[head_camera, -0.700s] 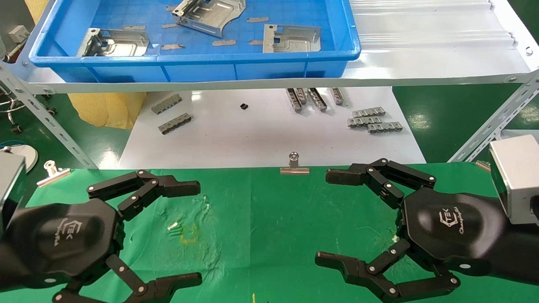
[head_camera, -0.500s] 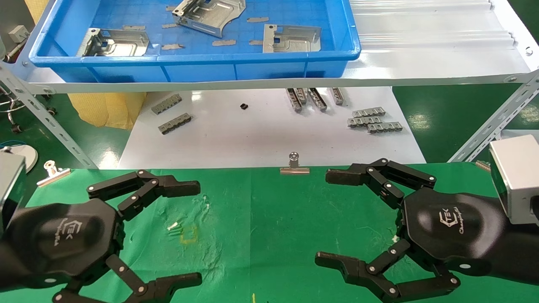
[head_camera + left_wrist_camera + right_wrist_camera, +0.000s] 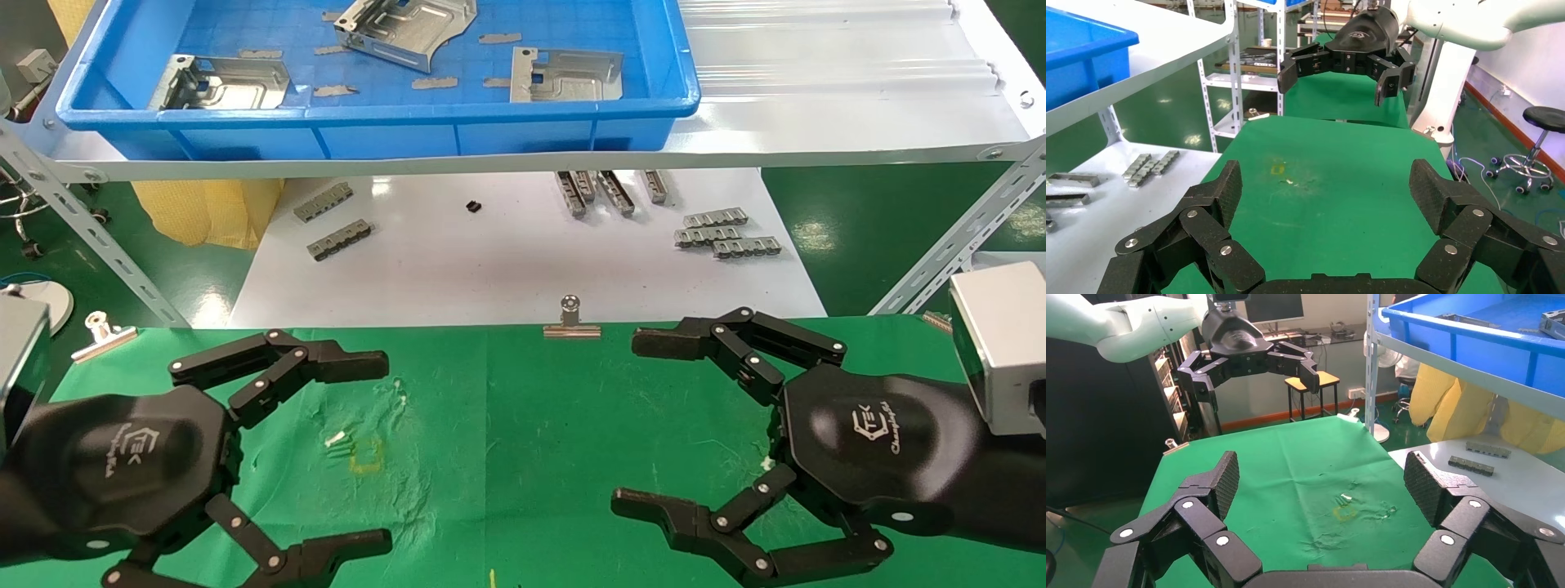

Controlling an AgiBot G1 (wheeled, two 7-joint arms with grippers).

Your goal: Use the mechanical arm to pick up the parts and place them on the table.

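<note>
Three parts (image 3: 565,75) in blue tray (image 3: 392,131) on upper shelf, none yet on table (image 3: 523,425). Left gripper (image 3: 384,449) and right gripper (image 3: 625,420) hover high over green cloth, well short of tray, both spread wide, empty. Parts look like thin stamped steel: stiff, light, likely slick and sharp-edged. Flat face offers little purchase; best bet is pinch across bent-up edge. Middle part (image 3: 406,26) sits tilted, flange raised, easiest first take.
</note>
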